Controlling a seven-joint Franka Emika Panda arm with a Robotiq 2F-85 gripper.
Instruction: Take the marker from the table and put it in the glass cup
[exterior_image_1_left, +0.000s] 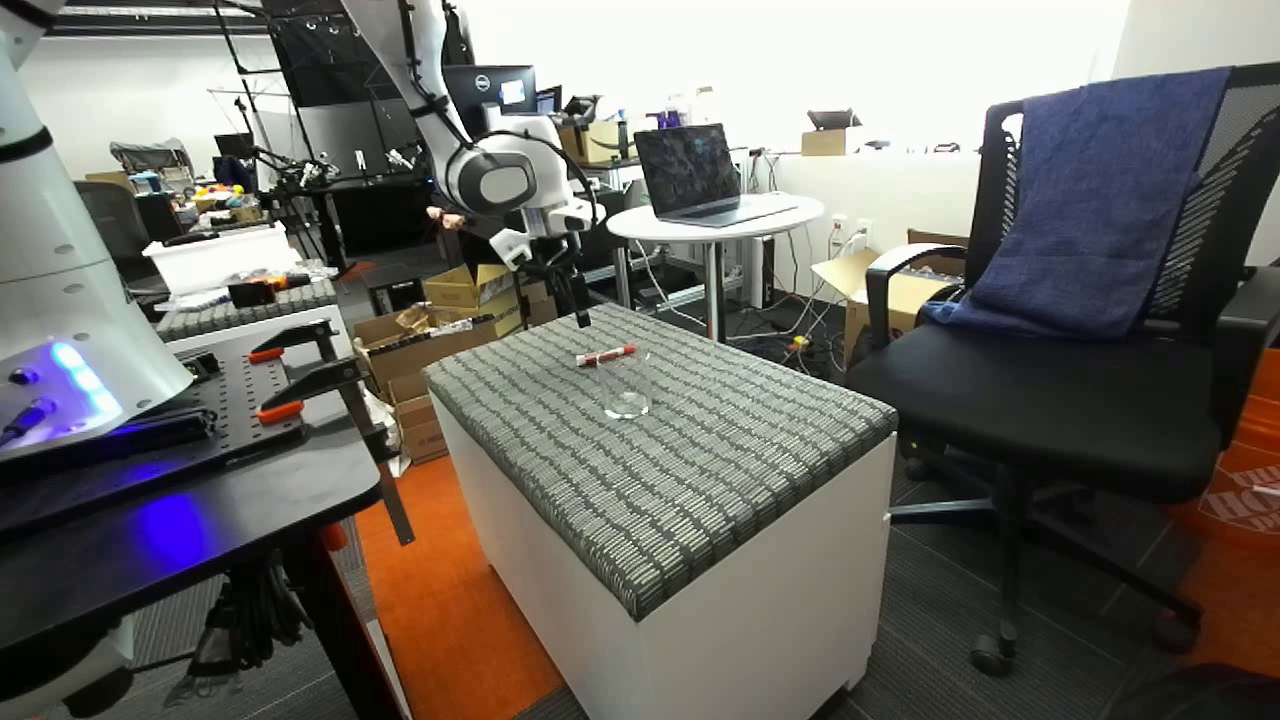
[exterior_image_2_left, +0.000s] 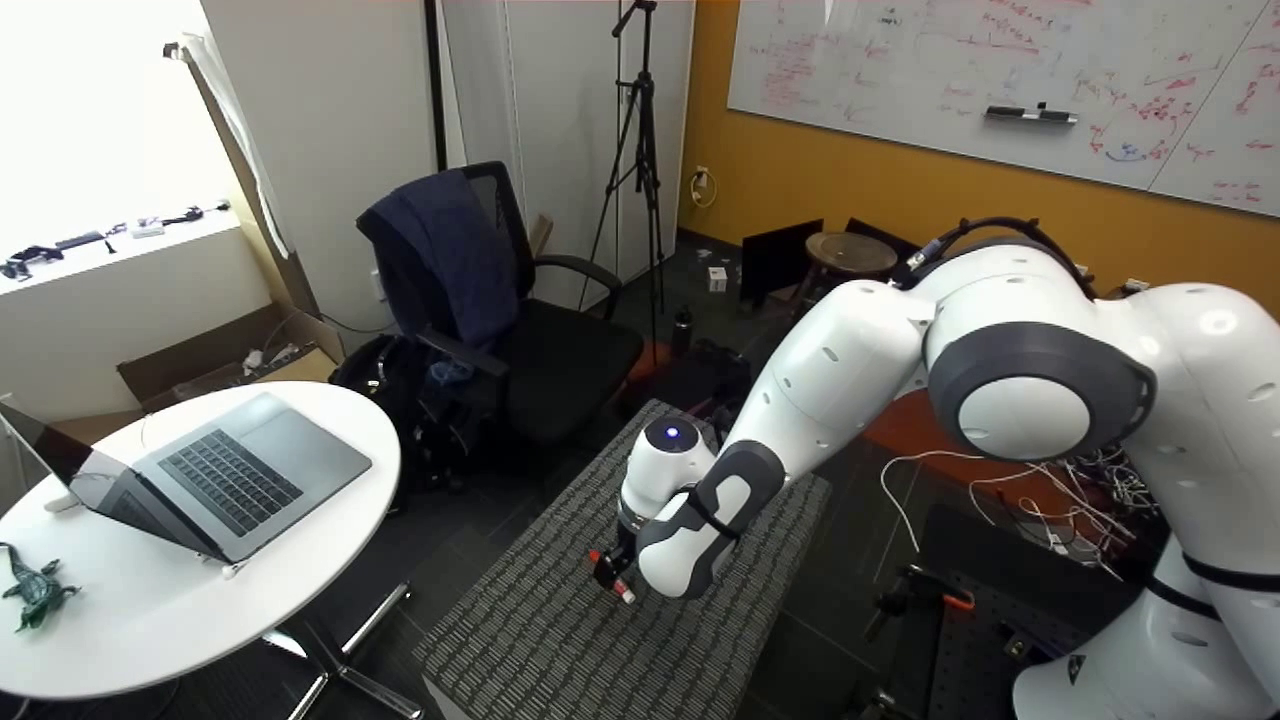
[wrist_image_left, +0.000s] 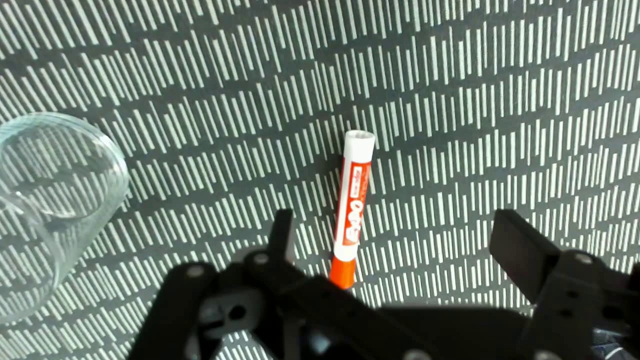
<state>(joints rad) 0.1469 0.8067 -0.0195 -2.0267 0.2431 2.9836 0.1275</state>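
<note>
1. Nearest the work: the gripper (wrist_image_left: 392, 220), jaws spread wide, nothing held. I'd call the approach mostly made, the grasp not begun.
2. Just below, the marker (wrist_image_left: 354, 210), red-labelled, lying flat on the woven top of the table (exterior_image_1_left: 720, 450). From the wrist view it shows between the two fingers (wrist_image_left: 520, 250), off centre, nearer one than the other. In an exterior view there is air between it and the fingertips (exterior_image_1_left: 581, 312). So: not gripped, not lifted. Left here, by my judgement: a small centring shift, descent, squeeze, raise.
3. A little farther out, near the marker but apart from it, the glass cup (wrist_image_left: 65, 210), standing on the same top, partly cut off in the wrist view. No pen in it. Left here: carry across, clear the rim, let go. The placing half is wholly undone.
4. Farther back, the white arm (exterior_image_2_left: 850, 350) reaches across the table; from that side I can't make out the cup.
5. Beyond: black office chair (exterior_image_1_left: 1020, 400) with blue towel (exterior_image_1_left: 1100, 200), round white table (exterior_image_1_left: 640, 225) bearing a laptop (exterior_image_1_left: 690, 170). No part in the job, I judge.
</note>
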